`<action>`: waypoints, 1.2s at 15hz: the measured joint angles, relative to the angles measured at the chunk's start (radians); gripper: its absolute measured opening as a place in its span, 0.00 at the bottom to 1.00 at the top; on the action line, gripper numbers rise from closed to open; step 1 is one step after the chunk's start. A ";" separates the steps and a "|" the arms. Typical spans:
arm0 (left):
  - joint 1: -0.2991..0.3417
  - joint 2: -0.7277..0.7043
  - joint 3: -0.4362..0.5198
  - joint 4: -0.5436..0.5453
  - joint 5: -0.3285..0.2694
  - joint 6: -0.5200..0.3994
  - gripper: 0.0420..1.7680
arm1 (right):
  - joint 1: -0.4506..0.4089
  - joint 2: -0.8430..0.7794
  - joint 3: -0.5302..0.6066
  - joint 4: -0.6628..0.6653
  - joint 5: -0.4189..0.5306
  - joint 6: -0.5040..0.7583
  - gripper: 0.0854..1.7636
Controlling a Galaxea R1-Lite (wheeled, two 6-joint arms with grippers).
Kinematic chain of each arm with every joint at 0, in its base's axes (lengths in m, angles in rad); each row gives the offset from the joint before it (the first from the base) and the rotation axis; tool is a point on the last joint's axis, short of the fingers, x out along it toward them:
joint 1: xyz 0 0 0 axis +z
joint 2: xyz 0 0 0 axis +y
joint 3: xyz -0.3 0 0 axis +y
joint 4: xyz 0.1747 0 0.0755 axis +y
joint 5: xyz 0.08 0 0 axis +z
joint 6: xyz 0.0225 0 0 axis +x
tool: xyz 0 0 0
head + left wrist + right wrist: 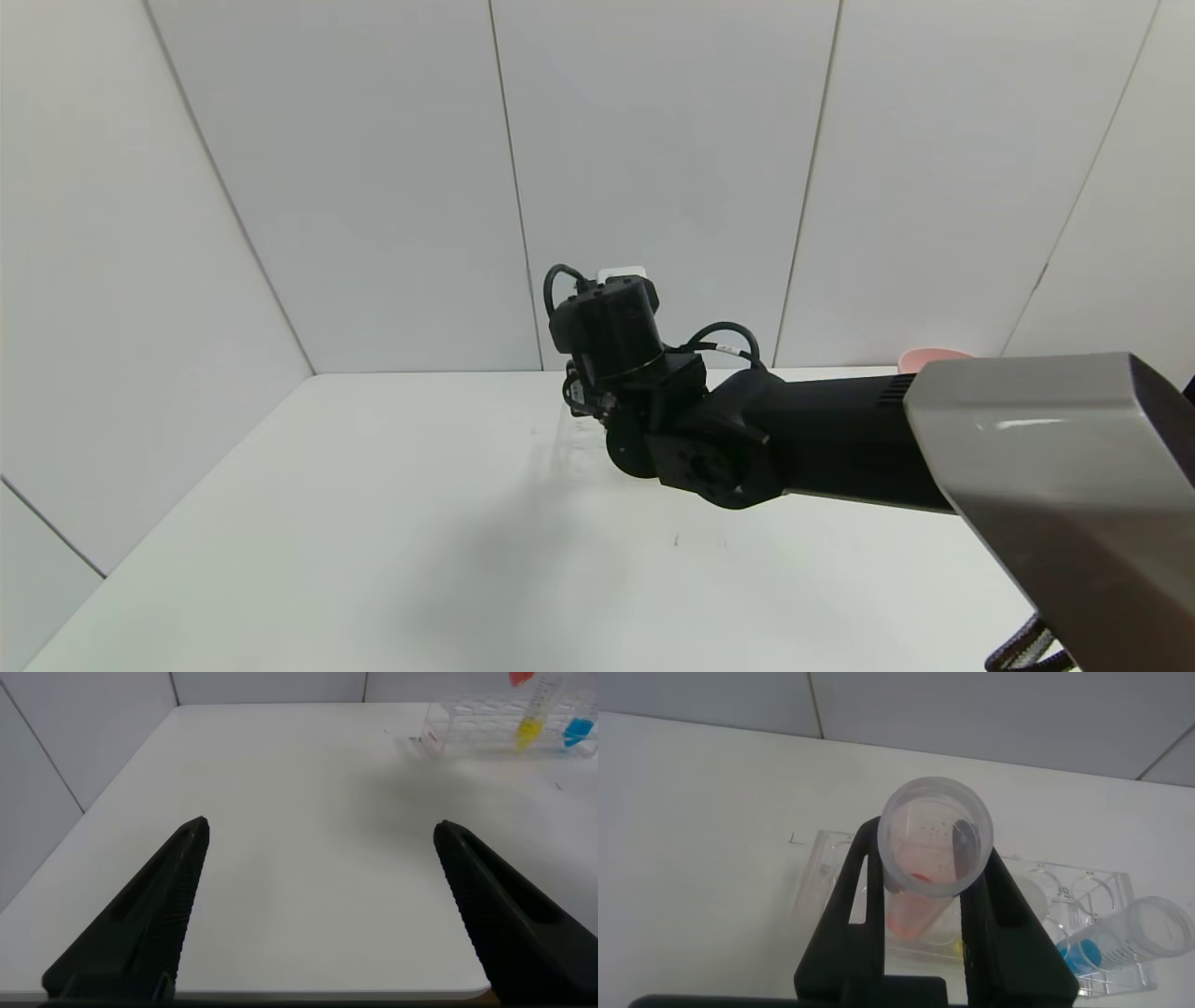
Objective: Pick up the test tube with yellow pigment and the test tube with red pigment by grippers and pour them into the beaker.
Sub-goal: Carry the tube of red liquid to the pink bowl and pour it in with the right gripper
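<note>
one tube of red pigment (920,891) between right tool (924,919) fingers

Lab bench: tube rack (971,919), white panels (653,168)

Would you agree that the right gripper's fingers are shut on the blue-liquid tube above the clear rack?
Not quite: the right gripper is shut on the test tube with red pigment, as the right wrist view shows. The blue-liquid tube sits in the clear rack.
</note>
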 joint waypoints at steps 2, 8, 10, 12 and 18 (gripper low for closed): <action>0.000 0.000 0.000 0.000 0.000 0.000 0.97 | 0.000 -0.028 0.047 -0.005 0.009 -0.002 0.26; 0.000 0.000 0.000 0.000 0.000 0.000 0.97 | -0.010 -0.170 0.300 -0.011 0.170 -0.004 0.26; 0.000 0.000 0.000 0.000 0.000 0.000 0.97 | -0.026 -0.237 0.393 -0.013 0.220 -0.015 0.26; 0.000 0.000 0.000 0.000 0.000 0.000 0.97 | -0.050 -0.306 0.485 -0.013 0.291 -0.037 0.26; 0.000 0.000 0.000 0.000 0.000 0.000 0.97 | -0.229 -0.513 0.709 -0.015 0.551 -0.213 0.26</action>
